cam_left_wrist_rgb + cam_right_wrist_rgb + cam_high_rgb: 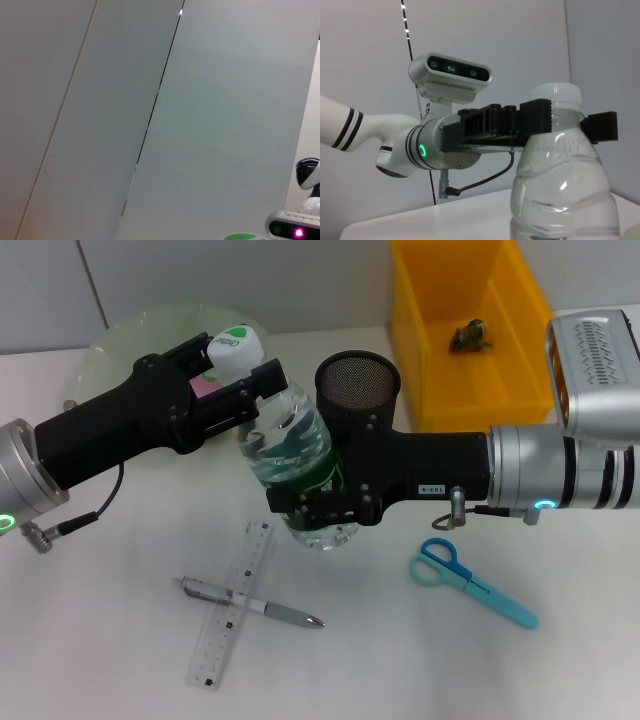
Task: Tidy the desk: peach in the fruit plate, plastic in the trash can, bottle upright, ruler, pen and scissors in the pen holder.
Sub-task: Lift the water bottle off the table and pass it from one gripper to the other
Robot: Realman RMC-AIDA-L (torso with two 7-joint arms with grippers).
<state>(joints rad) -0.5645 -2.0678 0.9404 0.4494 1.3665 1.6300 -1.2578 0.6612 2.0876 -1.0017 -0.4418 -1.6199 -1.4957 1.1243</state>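
Note:
A clear water bottle (290,435) with a white cap is held between both arms over the middle of the desk. My left gripper (240,358) is shut on its neck just under the cap, also seen in the right wrist view as left gripper (565,122) on the bottle (560,190). My right gripper (310,510) is shut on the bottle's lower body. The clear ruler (232,605), the pen (285,613) lying across it and the blue scissors (470,580) lie on the desk in front. The peach is partly in view on the plate, behind my left gripper.
A black mesh pen holder (358,380) stands right behind the bottle. Behind the pen holder to the right, a yellow trash can (405,330) holds crumpled plastic (470,335). A pale green fruit plate (130,345) sits at the back left, partly behind my left arm.

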